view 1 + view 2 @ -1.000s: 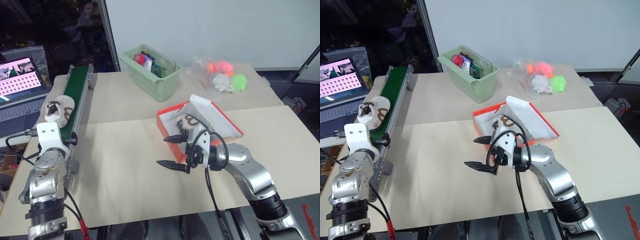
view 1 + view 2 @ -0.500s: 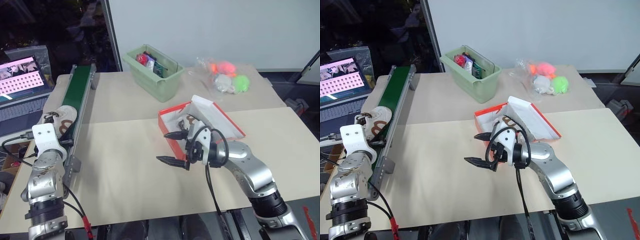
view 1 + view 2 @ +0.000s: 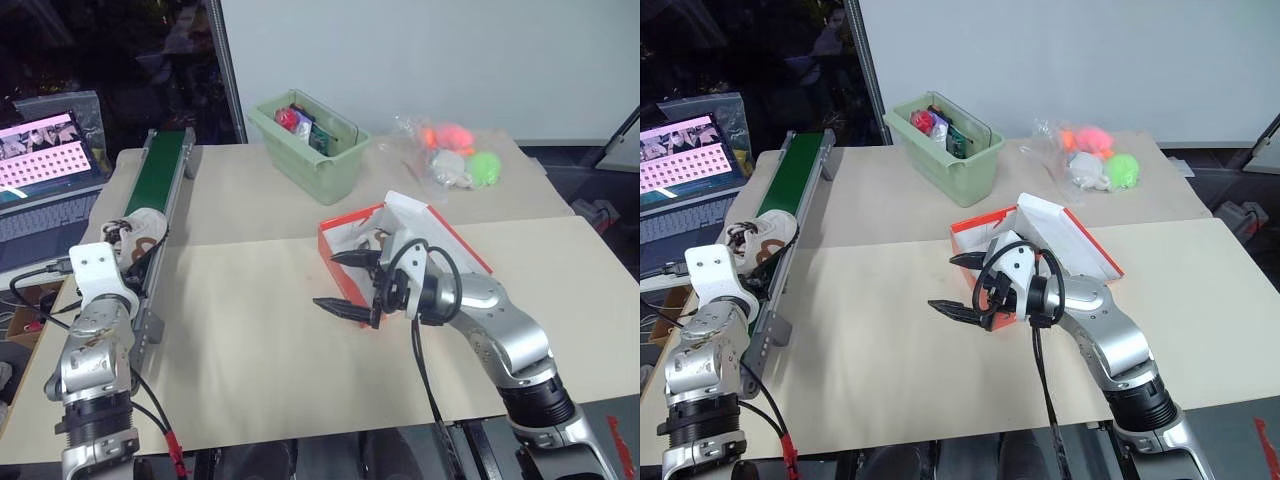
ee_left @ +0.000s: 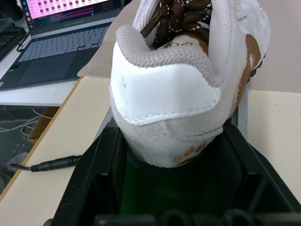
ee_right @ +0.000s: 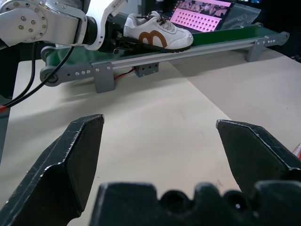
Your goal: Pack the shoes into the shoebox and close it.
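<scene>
While one sneaker [image 4: 188, 89] lies lengthwise along the green conveyor [image 3: 155, 180], heel between the left gripper's [image 4: 174, 188] parted jaws, the right gripper [image 3: 345, 283] gapes beside the shoebox [image 3: 345, 262].

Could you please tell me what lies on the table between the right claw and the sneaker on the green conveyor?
Nothing: the right wrist view shows bare tan tabletop from the right claw to the conveyor's metal rail, where the sneaker sits.

White/brown shoe [image 4: 188, 89] upright on green belt — 2nd in open red shoebox [image 3: 340, 240].
</scene>
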Tool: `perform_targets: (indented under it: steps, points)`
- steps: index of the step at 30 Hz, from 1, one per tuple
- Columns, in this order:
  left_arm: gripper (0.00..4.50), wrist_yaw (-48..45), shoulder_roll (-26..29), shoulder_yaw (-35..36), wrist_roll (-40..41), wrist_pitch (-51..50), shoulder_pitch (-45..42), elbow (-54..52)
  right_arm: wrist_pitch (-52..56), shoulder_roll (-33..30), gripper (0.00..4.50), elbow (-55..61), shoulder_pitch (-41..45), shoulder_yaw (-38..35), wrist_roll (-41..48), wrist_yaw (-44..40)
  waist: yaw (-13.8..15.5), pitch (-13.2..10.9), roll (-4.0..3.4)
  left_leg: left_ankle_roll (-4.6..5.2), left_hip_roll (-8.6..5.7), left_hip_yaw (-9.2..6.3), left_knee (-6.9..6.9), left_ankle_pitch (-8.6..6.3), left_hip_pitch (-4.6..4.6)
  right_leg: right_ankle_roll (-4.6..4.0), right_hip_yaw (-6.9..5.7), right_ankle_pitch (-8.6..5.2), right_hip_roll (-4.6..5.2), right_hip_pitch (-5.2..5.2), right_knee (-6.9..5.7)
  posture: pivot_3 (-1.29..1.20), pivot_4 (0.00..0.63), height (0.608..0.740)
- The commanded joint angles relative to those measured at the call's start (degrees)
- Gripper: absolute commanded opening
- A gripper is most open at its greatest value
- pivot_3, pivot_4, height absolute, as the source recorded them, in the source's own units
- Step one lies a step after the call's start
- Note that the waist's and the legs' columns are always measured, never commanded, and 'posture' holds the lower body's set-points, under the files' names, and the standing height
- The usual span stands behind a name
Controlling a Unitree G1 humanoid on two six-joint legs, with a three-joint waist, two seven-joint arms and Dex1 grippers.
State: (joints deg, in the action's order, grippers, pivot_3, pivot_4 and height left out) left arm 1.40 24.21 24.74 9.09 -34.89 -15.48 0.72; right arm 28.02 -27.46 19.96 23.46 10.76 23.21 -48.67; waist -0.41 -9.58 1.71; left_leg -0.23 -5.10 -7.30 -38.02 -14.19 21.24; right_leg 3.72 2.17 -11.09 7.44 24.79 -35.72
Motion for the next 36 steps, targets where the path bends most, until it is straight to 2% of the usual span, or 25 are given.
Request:
perform_targets:
  steps: [1, 4, 6, 9, 11, 16, 19, 22, 29, 36]
  points:
    - [2.07, 1.5, 0.8, -2.0, -3.7, 8.5, -1.3, -2.7, -0.6, 0.5, 4.5, 0.6, 1.1, -1.3, 0.3, 0.7, 0.0, 0.0, 0.0, 0.0, 0.0, 0.0, 0.0, 0.0, 0.0, 0.0, 0.0, 0.0, 0.0, 0.0, 0.0, 0.0, 0.15, 0.74]
    - [2.07, 5.5, 3.3, -4.9, -11.7, 20.4, -0.8, -5.6, -1.1, 0.8, 4.5, -0.3, 1.6, -1.3, -0.2, 1.3, 0.1, -0.1, 0.2, -0.01, 0.01, 0.0, 0.0, 0.0, 0.03, -0.01, -0.01, 0.01, 0.0, 0.02, 0.05, 0.0, 0.15, 0.74]
    - [2.07, 6.7, 2.8, -5.4, -13.1, 23.1, -1.3, -6.7, -0.9, 1.4, 4.5, -1.0, 2.1, -1.5, 0.1, 1.8, 0.0, -0.1, 0.29, -0.02, 0.03, 0.0, 0.0, -0.02, 0.08, -0.03, 0.0, 0.02, 0.0, 0.06, 0.1, 0.0, 0.15, 0.74]
    - [2.07, 8.0, -0.5, -3.4, -9.8, 21.3, -3.1, -7.3, -0.9, 2.2, 4.5, -2.6, 3.2, -1.6, -0.2, 2.5, -0.2, -0.1, 0.28, 0.04, 0.03, 0.03, 0.0, -0.13, 0.08, -0.03, 0.06, 0.02, 0.0, 0.05, 0.22, 0.0, 0.15, 0.74]
    - [2.07, 5.4, -2.8, -4.3, -6.4, 20.8, -4.3, -8.2, 3.0, 5.0, 4.5, -4.9, 5.2, -3.8, 2.1, 6.1, -0.4, -0.1, 0.28, 0.08, 0.03, 0.05, 0.0, -0.15, 0.08, -0.03, 0.05, 0.02, 0.0, 0.04, 0.27, 0.0, 0.15, 0.74]
    - [2.07, -8.9, -8.7, -10.8, 9.4, 13.0, -5.6, -15.0, 20.6, 15.6, 4.5, -14.1, 13.9, -17.6, 16.5, 20.5, -0.4, -0.1, 0.29, 0.08, 0.04, 0.05, 0.0, -0.14, 0.14, -0.04, 0.05, 0.03, -0.01, 0.11, 0.19, 0.0, 0.15, 0.74]
    - [2.07, -12.4, -11.3, -12.2, 17.1, 6.9, -4.8, -18.9, 29.3, 19.3, 4.5, -19.5, 18.6, -24.8, 23.6, 27.5, -0.4, -0.1, 0.28, 0.08, 0.07, -0.01, -0.05, -0.14, 0.48, -0.05, 0.06, 0.04, -0.01, 0.36, -0.05, 0.0, 0.15, 0.74]
    - [2.07, -13.7, -12.1, -14.1, 19.6, 3.6, -3.9, -20.8, 33.2, 21.1, 4.5, -22.1, 20.9, -27.9, 26.8, 31.5, -0.8, -0.1, 0.27, 0.11, 0.07, -0.01, -0.06, -0.15, 0.62, -0.07, 0.06, 0.04, -0.08, 0.51, -0.12, 0.0, 0.15, 0.74]
    - [2.07, -15.1, -12.2, -18.2, 19.4, 1.7, -3.7, -22.1, 36.7, 24.1, 4.5, -26.2, 24.0, -33.2, 31.5, 38.8, -2.0, -0.1, 0.25, 0.1, 0.07, 0.06, -0.06, -0.14, 0.58, -0.08, 0.14, 0.05, -0.12, 0.54, -0.1, 0.0, 0.15, 0.74]
    - [2.07, -16.6, -11.9, -20.4, 19.0, 2.1, -3.9, -22.3, 35.7, 26.0, 4.5, -26.9, 25.1, -32.8, 31.7, 41.3, -2.1, -0.1, 0.23, 0.11, 0.07, 0.1, -0.06, -0.15, 0.58, -0.08, 0.16, 0.05, -0.12, 0.54, -0.15, 0.0, 0.15, 0.74]
